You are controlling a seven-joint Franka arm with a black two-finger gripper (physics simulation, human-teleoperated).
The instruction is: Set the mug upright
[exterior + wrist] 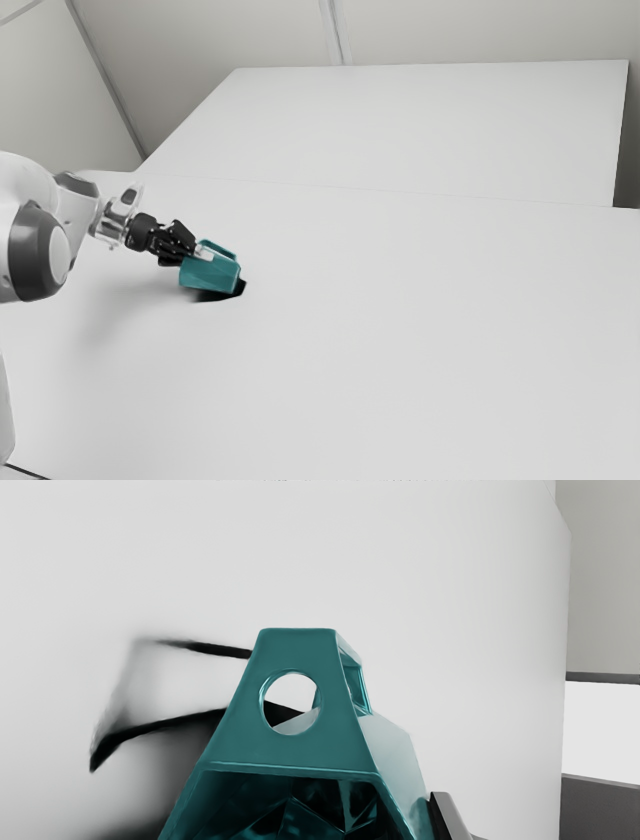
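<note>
Exterior view: 1 mug [212,274] tilts, handle [219,247] uppermost; its mouth faces the gripper [199,256], presumably offering a graspable wall; clamped or apart, I cannot tell.

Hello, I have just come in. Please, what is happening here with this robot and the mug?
A robot arm has its gripper at the teal mug, near its open end. The mug is not upright: it lies over on its side, its mouth toward the gripper and its handle on the upper side. Dark shadow falls on the table under it; whether the mug touches the table, I cannot tell. It has yet to be stood up.
</note>
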